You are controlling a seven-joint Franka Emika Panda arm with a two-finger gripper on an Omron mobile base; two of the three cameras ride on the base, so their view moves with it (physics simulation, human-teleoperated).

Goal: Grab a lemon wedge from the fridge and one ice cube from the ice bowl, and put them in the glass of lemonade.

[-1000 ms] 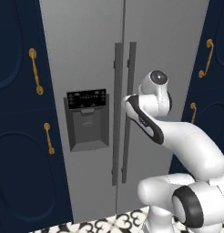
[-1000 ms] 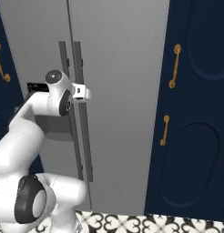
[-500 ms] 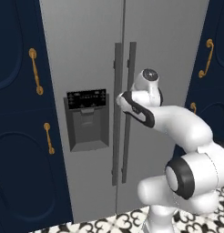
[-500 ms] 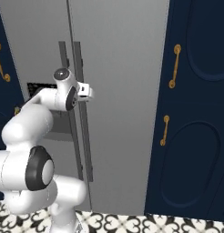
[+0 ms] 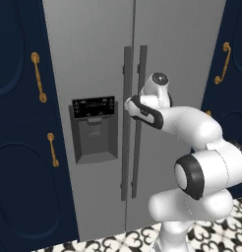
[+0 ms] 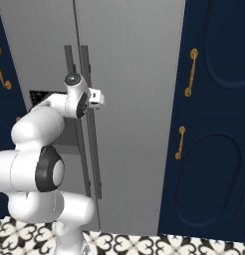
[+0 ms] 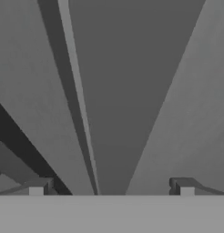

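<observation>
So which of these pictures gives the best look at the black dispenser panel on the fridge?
The left base view: the dispenser panel faces the camera whole, on the left door of the fridge. In the right base view the arm hides most of it, leaving a dark strip. The hand view looks closely along the door surfaces.

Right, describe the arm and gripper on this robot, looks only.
The arm is built of glossy white rounded segments with dark grey to black rings and round caps at the joints. No loose cables or printed markings show. In the right base view the white boxy hand carries the gripper. In the hand view its two small dark grey fingertips are square-ended and stand wide apart.
</observation>
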